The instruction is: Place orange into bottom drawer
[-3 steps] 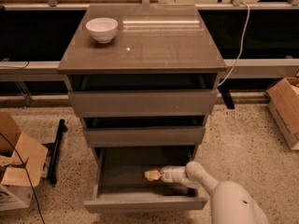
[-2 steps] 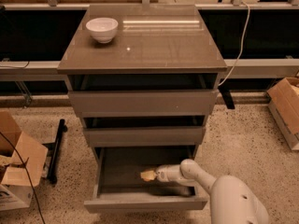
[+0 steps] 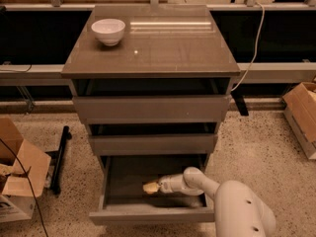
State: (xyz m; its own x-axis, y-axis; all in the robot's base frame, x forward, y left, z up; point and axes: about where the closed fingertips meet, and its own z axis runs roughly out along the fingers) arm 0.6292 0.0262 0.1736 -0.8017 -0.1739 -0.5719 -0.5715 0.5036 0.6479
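The bottom drawer point(image 3: 152, 215) of the grey-brown cabinet is pulled out and open. My white arm reaches into it from the lower right. My gripper point(image 3: 150, 187) is low inside the drawer, near the middle of its floor, with a pale yellowish tip. I cannot make out the orange as a separate thing; it is hidden or out of view.
A white bowl point(image 3: 108, 31) stands on the cabinet top point(image 3: 168, 48) at the back left. The two upper drawers point(image 3: 150, 108) stand slightly out. Cardboard boxes sit on the floor at the left point(image 3: 19, 169) and right point(image 3: 302, 115). A black bar point(image 3: 59, 157) lies left of the cabinet.
My gripper has moved a little to the left inside the bottom drawer. Nothing else has moved.
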